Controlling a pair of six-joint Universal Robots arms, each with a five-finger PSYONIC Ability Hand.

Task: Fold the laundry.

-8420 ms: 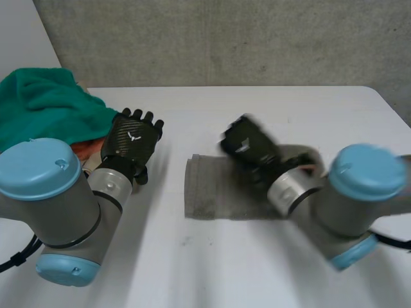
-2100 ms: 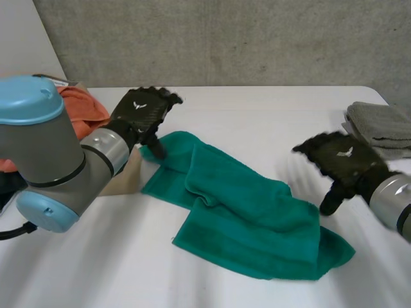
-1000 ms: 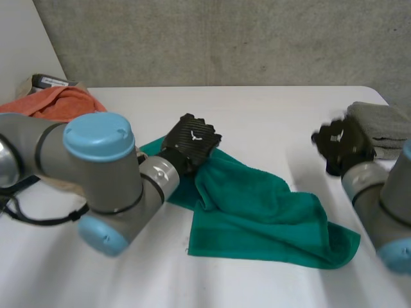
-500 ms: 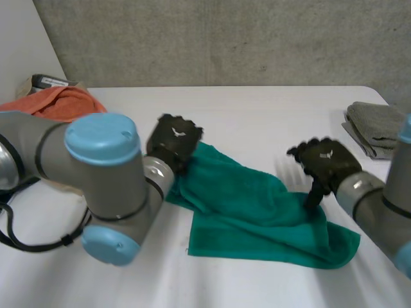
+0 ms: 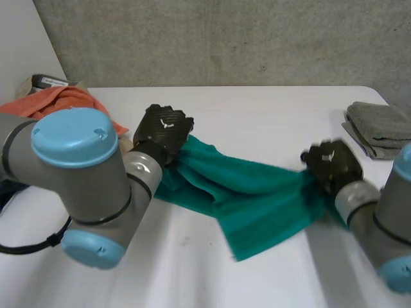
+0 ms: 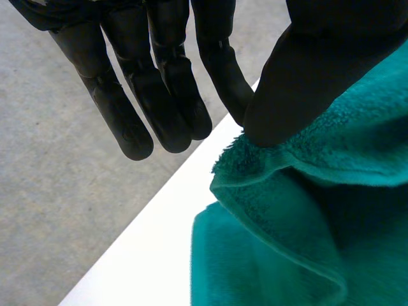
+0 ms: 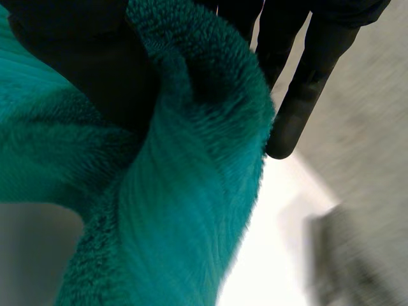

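Green towel [image 5: 257,199] is pulled out long across the white desk [image 5: 257,115]. Our left robot hand [image 5: 164,131] pinches one end tight, and our right robot hand [image 5: 331,168] squeezes the other end.

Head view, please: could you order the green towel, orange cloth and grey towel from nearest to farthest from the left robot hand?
1. Green towel, pinched in the left robot hand.
2. Orange cloth, on the left side.
3. Grey towel, folded, far right.

A white table [image 5: 257,109] stands before a rough grey concrete wall [image 5: 225,38] in even light.
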